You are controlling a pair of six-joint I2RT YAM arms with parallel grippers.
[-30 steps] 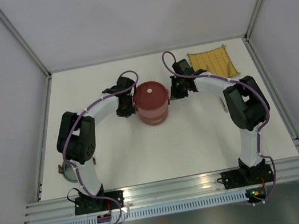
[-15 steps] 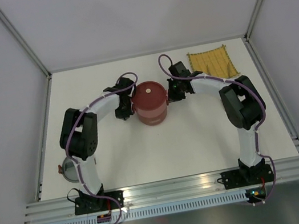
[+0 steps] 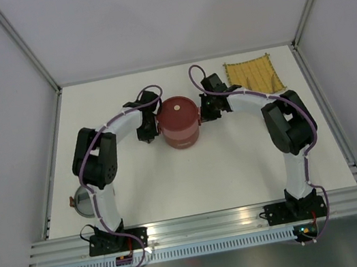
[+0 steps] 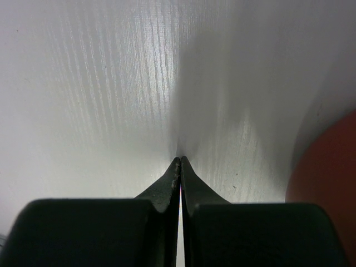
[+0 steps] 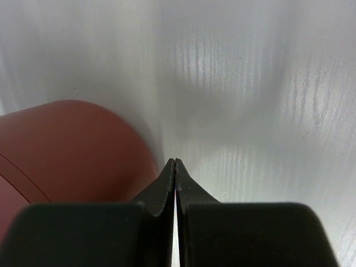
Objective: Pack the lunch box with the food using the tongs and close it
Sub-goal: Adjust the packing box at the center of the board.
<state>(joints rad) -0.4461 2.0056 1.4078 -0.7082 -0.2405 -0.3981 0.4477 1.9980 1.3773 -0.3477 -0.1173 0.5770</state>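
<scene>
The lunch box [image 3: 180, 124] stands stacked in the middle of the table, a flat red lid with a pale knob [image 3: 177, 108] on top. My left gripper [image 3: 144, 135] is just left of it, shut and empty, tips down close to the white table. In the left wrist view the fingertips [image 4: 180, 162] meet and the box's red wall [image 4: 329, 172] fills the right edge. My right gripper [image 3: 208, 113] is just right of the box, also shut and empty; its tips [image 5: 175, 162] meet beside the red wall [image 5: 72, 150]. The tongs and the food are out of view.
A yellow woven mat [image 3: 253, 75] lies at the back right. A round grey dish with a dark-red rim [image 3: 80, 203] sits at the table's left edge, partly behind my left arm. White walls and metal frame posts enclose the table.
Both grippers have stayed close to the lunch box's sides. The left arm's elbow has shifted slightly, uncovering more of the round dish. The box has nudged slightly left.
</scene>
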